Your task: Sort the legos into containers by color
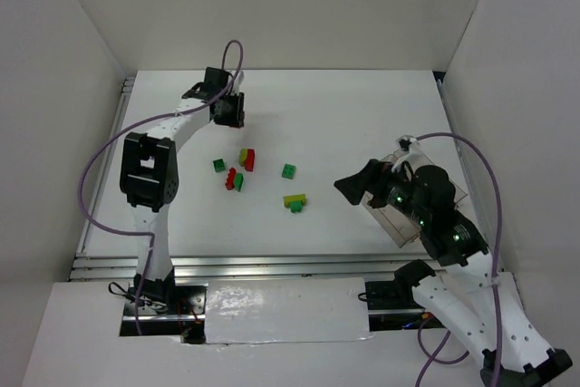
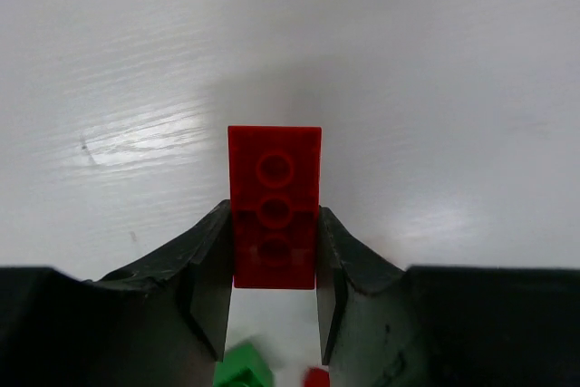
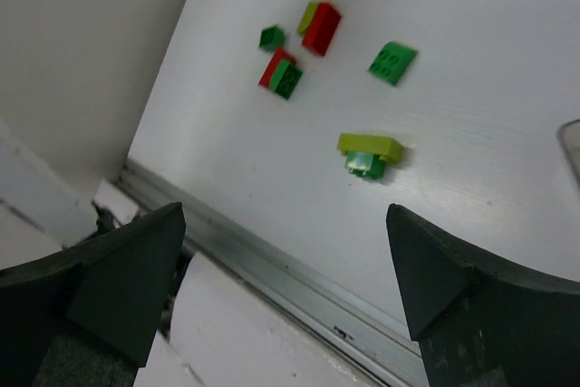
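Nearest the arm bases, the right gripper (image 1: 349, 186) hangs over the right side of the white table (image 1: 362, 115) with its two dark fingers (image 3: 127, 269) spread wide and nothing between them. Just to the right of it, partly covered by the right arm, sits the clear plastic tray with long compartments (image 1: 388, 217); whether any brick lies in it cannot be told. A little to the left of that gripper lies a yellow-green brick stacked on a small green brick (image 1: 294, 200). Farther out, a lone bright green square brick (image 1: 288, 170) rests by itself. To its left is a red brick touching a green brick (image 1: 234, 178), then a tiny dark green brick (image 1: 218, 165), and just beyond those a red brick pressed against a yellow-green one (image 1: 246, 159). All of these lie loose on the table, outside the tray. Farthest away, the left gripper (image 1: 231, 108) pinches a flat red brick with a row of studs (image 2: 274, 178) by its long sides, the brick sticking out past the fingertips.
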You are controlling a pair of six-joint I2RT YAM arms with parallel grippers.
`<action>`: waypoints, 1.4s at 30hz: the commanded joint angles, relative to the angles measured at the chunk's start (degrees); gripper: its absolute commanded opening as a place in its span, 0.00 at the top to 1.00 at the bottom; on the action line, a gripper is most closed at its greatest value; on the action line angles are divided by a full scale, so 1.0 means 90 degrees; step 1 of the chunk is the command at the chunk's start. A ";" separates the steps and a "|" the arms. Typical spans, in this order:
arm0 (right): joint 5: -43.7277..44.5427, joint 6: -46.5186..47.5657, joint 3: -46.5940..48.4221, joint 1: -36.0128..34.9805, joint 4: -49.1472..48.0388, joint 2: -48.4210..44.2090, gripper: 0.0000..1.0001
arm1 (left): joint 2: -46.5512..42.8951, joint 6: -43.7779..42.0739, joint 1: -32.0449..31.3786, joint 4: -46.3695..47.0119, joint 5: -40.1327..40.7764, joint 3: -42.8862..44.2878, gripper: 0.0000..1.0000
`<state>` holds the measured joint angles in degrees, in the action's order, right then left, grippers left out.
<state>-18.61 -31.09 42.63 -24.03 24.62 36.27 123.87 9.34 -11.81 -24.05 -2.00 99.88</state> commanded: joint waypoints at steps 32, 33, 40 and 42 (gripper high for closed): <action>0.2771 -0.0784 0.1992 -0.0035 0.2880 -0.2546 0.00 | 0.0474 0.1921 -0.5299 0.3043 -0.0168 0.0788 0.77; 0.2732 -0.0764 0.1972 -0.0025 0.2879 -0.2526 0.00 | 0.0474 0.1911 -0.5299 0.3073 -0.0168 0.0788 0.66; 0.2820 -0.0715 0.1884 -0.0035 0.2860 -0.2585 0.01 | 0.0290 0.1882 -0.5299 0.3317 -0.0061 0.0310 0.43; 0.2839 -0.0705 0.1865 -0.0025 0.2860 -0.2595 0.00 | 0.0221 0.1882 -0.5289 0.3414 -0.0100 0.0192 0.38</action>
<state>6.90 -38.65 59.75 -24.03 52.07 12.40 127.81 26.96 -59.40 3.05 -3.20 103.04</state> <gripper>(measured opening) 0.994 0.610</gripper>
